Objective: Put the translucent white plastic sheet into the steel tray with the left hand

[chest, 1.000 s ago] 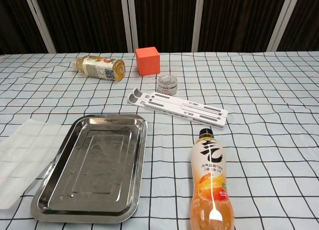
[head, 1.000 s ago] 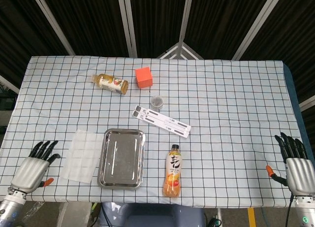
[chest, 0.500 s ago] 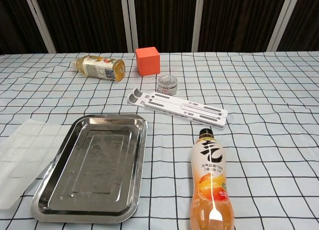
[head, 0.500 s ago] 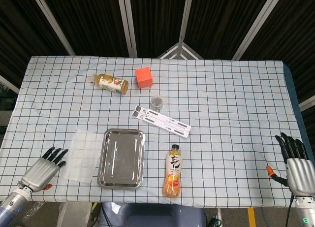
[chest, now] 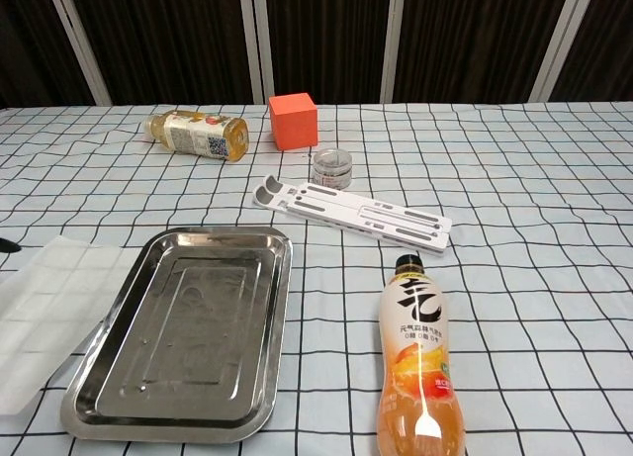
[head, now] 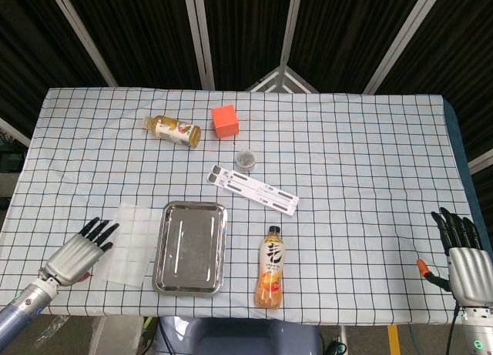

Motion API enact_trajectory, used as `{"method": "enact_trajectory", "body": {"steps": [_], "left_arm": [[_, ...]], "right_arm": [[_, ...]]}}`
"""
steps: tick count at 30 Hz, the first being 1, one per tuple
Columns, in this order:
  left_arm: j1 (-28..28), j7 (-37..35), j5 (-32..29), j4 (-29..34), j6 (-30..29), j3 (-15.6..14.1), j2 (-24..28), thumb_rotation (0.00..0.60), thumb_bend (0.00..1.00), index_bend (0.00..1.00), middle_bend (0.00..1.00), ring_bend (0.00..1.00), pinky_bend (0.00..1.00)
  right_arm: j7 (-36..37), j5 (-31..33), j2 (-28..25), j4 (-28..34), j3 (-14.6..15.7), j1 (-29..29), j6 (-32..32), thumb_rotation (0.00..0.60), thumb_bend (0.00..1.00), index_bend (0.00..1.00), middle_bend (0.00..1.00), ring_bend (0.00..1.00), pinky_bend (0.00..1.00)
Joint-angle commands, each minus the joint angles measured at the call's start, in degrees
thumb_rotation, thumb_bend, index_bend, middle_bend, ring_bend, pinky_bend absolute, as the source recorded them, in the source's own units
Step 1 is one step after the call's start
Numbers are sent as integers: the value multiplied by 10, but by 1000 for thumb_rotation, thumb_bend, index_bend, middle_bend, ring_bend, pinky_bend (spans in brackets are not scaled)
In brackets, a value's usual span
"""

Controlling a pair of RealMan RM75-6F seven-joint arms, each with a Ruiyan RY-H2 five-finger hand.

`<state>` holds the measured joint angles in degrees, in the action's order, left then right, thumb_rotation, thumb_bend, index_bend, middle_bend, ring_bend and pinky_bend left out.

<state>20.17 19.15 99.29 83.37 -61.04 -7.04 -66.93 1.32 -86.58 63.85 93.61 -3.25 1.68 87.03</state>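
Note:
The translucent white plastic sheet [head: 129, 242] [chest: 45, 314] lies flat on the checked cloth, just left of the steel tray [head: 191, 247] [chest: 186, 333], which holds nothing. My left hand [head: 77, 255] hovers at the sheet's left edge, fingers spread and pointing toward it, holding nothing; whether it touches the sheet I cannot tell. In the chest view only a dark fingertip [chest: 8, 244] shows at the left border. My right hand [head: 462, 251] stays at the table's near right corner, fingers extended and apart, holding nothing.
An orange juice bottle [head: 269, 276] lies right of the tray. Behind it are a white folding stand [head: 253, 189], a small round jar [head: 246, 159], an orange cube [head: 225, 121] and a lying tea bottle [head: 172, 129]. The table's front edge runs close below the tray.
My left hand has come down and turned, beside the sheet's left edge. The sheet, the tray and the right hand have not moved.

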Motion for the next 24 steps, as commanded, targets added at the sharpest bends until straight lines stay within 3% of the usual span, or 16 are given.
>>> {"method": "enact_trajectory", "body": {"steps": [1,15,24], "left_arm": [[9,-1,5,1,13,-6,-2,600,101,312,0,0,0],[24,10,3,2,34,-16,-9,600,100,312,0,0,0],[20,11,46,-25,-24,-22,-20,600,100,216,0,0,0]], "right_arm": [[1,0,0,0,0,0,0,600,325,0,0,0,0],[2,2,0,0,-1,-1,0,600,325,0,0,0,0],[2,3,0,1,-2,-1,0,600,325,0,0,0,0]]}}
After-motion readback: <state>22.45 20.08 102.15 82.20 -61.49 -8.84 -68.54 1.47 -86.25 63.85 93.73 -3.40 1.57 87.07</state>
